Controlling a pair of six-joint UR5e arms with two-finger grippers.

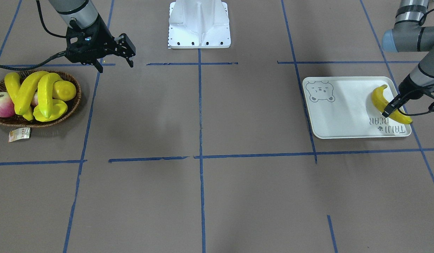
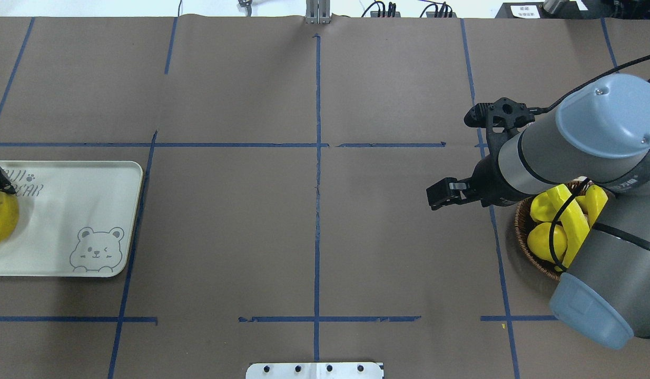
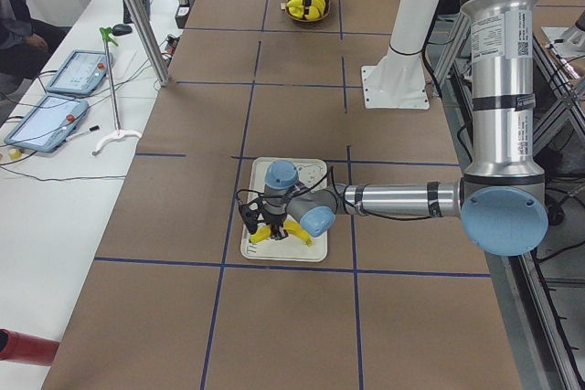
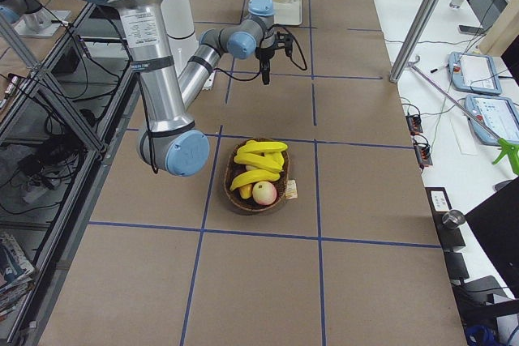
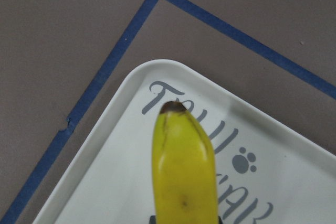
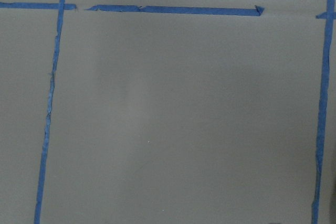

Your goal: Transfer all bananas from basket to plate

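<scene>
The wicker basket (image 1: 77, 100) sits at the table's end on my right side. It holds three yellow bananas (image 1: 27, 92), heaped over other fruit. My right gripper (image 1: 115, 66) hovers open and empty, just off the basket's rim toward the table's middle. At the other end lies the pale plate (image 1: 343, 105) with the bear print. One banana (image 1: 378, 98) is held just over it by the lettering. My left gripper (image 1: 412, 109) stands low over that banana, its fingers (image 1: 393, 106) only partly open around it. In the left wrist view the banana (image 5: 184, 171) fills the lower middle.
The basket also holds a ridged starfruit (image 1: 51, 111), a lemon (image 1: 64, 90) and a pink apple (image 1: 1, 104). A small paper label (image 1: 19, 134) lies beside the basket. The white robot base (image 1: 199, 24) stands at the table's edge, and blue tape lines cross the brown tabletop.
</scene>
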